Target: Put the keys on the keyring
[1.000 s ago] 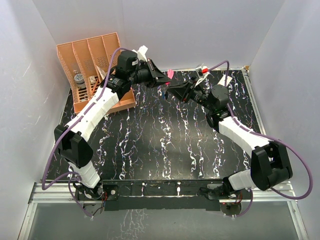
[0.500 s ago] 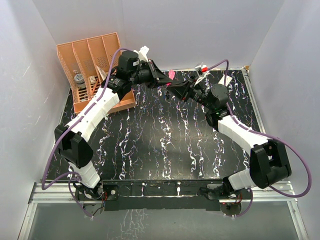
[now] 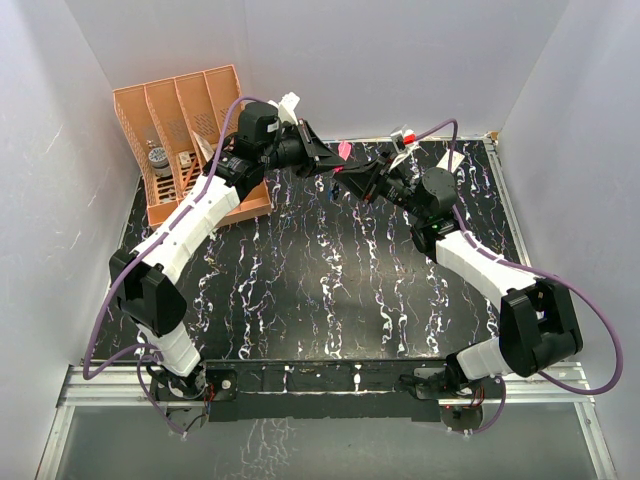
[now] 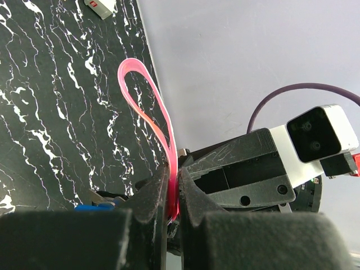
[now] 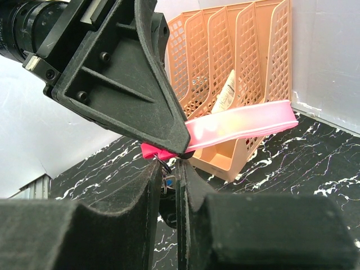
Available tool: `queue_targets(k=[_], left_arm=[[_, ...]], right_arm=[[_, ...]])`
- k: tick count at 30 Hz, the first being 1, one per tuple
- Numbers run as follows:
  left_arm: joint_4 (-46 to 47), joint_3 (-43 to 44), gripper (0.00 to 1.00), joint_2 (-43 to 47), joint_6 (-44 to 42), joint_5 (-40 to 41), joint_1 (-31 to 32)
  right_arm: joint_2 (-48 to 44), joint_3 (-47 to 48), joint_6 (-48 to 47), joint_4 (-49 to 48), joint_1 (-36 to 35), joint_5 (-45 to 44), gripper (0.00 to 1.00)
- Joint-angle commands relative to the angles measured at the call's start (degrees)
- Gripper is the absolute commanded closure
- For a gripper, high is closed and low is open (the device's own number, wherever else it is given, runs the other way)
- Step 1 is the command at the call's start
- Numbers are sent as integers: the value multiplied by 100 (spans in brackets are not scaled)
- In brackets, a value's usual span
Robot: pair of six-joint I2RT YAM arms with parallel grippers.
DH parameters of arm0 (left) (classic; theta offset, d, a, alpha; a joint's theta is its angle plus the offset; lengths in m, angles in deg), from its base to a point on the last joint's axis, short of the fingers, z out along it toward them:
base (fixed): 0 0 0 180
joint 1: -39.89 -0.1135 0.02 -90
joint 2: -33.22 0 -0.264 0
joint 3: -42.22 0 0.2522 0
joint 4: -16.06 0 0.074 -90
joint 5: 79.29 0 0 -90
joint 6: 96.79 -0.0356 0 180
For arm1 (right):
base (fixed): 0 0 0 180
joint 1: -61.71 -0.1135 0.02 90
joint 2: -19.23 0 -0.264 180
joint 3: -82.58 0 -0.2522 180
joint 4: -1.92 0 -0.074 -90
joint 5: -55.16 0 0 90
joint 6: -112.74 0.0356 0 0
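The keyring (image 4: 149,107) is a red-pink strap loop held above the table at the back. My left gripper (image 4: 173,171) is shut on its lower end, and the loop sticks out past the fingertips. From the top view the strap (image 3: 342,150) shows as a pink tip where both grippers meet. My right gripper (image 5: 170,163) faces the left one tip to tip, just under the strap (image 5: 247,124). Its jaws are a little open, with a dark key (image 5: 166,211) just beyond them. A small metal ring (image 5: 163,166) hangs from the strap's end into that gap. A blue key head (image 4: 93,206) peeks beside my left finger.
An orange file organiser (image 3: 185,140) stands at the back left, close behind the left arm, with small items in its slots. A small white and red item (image 3: 405,138) lies at the back edge behind the right wrist. White walls enclose the black marbled table (image 3: 320,290).
The right gripper has edged slightly left and back, closer against the left gripper's tips. The left gripper keeps the strap and has hardly moved.
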Motion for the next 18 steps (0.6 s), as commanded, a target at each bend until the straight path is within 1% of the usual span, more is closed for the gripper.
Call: queue_targets(k=[1, 8, 11, 14, 18], left_arm=[[-51, 16, 100, 155, 58, -183, 32], [-95, -32, 100, 162, 62, -188, 34], [-103, -48, 100, 172, 62, -170, 41], [-109, -54, 100, 168, 63, -167, 30], [-83, -67, 100, 173, 63, -170, 36]], right_arm=[[-104, 273, -26, -398, 5, -140, 85], [-143, 261, -77, -387, 5, -192, 85], [-162, 245, -90, -400, 5, -222, 81], [-175, 238, -102, -407, 6, -250, 80], [-167, 246, -104, -404, 5, -268, 82]])
